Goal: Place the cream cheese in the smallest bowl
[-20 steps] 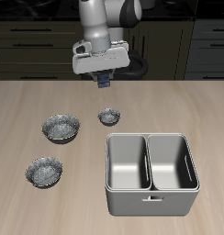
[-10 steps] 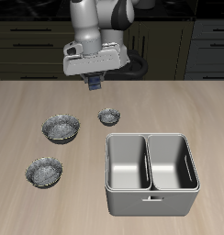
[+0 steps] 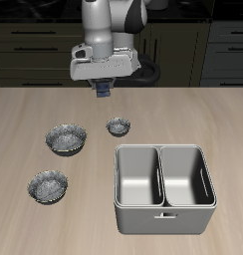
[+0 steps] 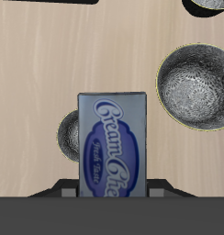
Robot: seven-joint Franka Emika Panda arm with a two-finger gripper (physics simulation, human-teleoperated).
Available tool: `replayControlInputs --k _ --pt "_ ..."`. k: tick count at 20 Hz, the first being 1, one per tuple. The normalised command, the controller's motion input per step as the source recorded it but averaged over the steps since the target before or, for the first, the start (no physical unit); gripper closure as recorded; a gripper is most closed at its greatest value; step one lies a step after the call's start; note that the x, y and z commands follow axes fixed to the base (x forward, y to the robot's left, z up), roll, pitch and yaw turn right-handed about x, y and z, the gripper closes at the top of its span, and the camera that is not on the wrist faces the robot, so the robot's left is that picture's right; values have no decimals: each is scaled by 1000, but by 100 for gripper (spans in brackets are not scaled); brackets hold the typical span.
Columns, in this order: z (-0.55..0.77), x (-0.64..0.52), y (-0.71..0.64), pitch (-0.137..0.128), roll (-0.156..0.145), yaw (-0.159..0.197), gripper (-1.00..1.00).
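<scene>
Cream cheese [image 4: 112, 145] hanging pinched in gripper [image 3: 103, 93], long axis running out from the jaws, label face toward the wrist camera. Sitting well above the table, apart from everything. Smallest bowl [image 3: 118, 126] lying below and slightly to the right in the exterior view; in the wrist view its rim [image 4: 68, 134] peeking out from behind the box, so nearly underneath already. Needing a small shift to the right, then straight descent, by my read. Two wider bowls [image 3: 67, 138] [image 3: 47, 184] standing off to the side, bin [image 3: 164, 186] beside the target.
</scene>
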Motion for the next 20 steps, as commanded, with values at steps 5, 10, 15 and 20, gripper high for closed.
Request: replayControlInputs --k 5,10,15,20 --pt "-86 19 147 6 11 -5 100" --pt "-89 6 157 -7 -42 29 100" --pt "-65 -14 163 -2 -5 12 100" --pt "-43 0 50 6 -1 1 100"
